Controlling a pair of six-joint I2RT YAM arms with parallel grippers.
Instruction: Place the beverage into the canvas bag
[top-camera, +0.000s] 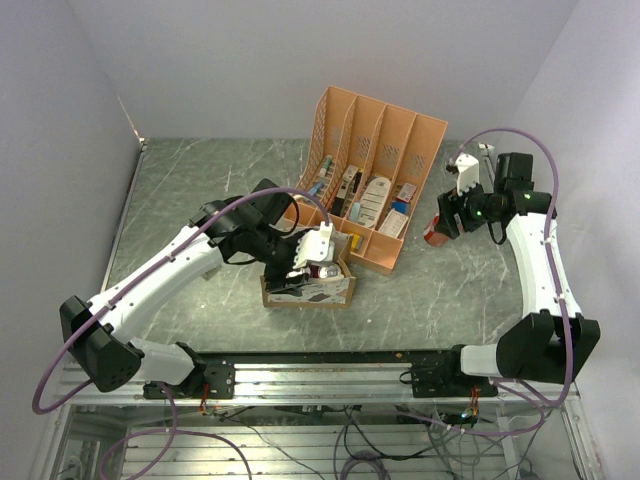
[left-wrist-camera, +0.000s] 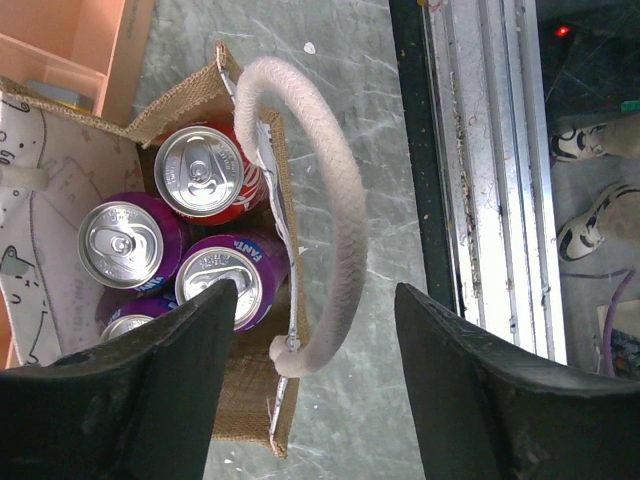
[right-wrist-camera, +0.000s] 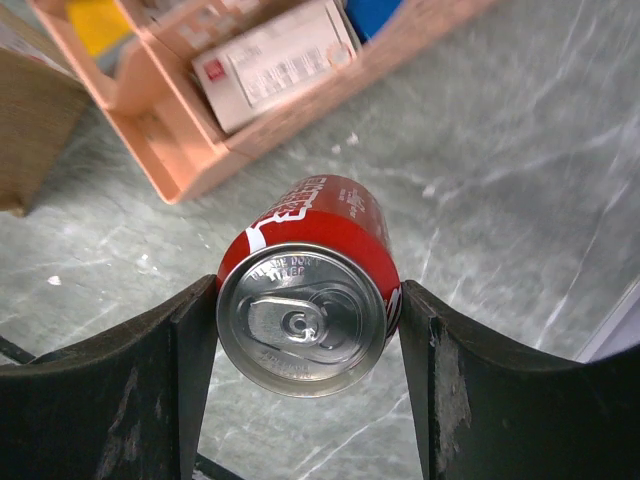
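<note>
**Red can held beside the rack, bag a little way off**

The table (top-camera: 200, 180) is grey-green stone with pale streaks. Plain white walls (top-camera: 300, 50) stand at its back and sides. A metal rail (top-camera: 320, 365) runs along the near edge, where the arms are bolted on.

The right gripper (top-camera: 443, 222) (right-wrist-camera: 305, 330) squeezes the red can (top-camera: 434, 232) (right-wrist-camera: 305, 290), with one finger on each side. The can's silver top faces the wrist camera. It is at the right end of the orange rack (top-camera: 380, 150) (right-wrist-camera: 180, 150), near its corner. I cannot tell if the can touches the table.

The bag (top-camera: 305, 292) (left-wrist-camera: 250, 400) sits on the table just in front of the rack's left part, well apart from the red can. Other cans (left-wrist-camera: 200, 172) stand inside it: one red and two purple, and a fourth is half hidden.

The left gripper (top-camera: 305, 255) (left-wrist-camera: 315, 300) hangs over the bag with its fingers spread wide and grips nothing. The white rope handle (left-wrist-camera: 345, 200) loops up through the gap between them.
</note>
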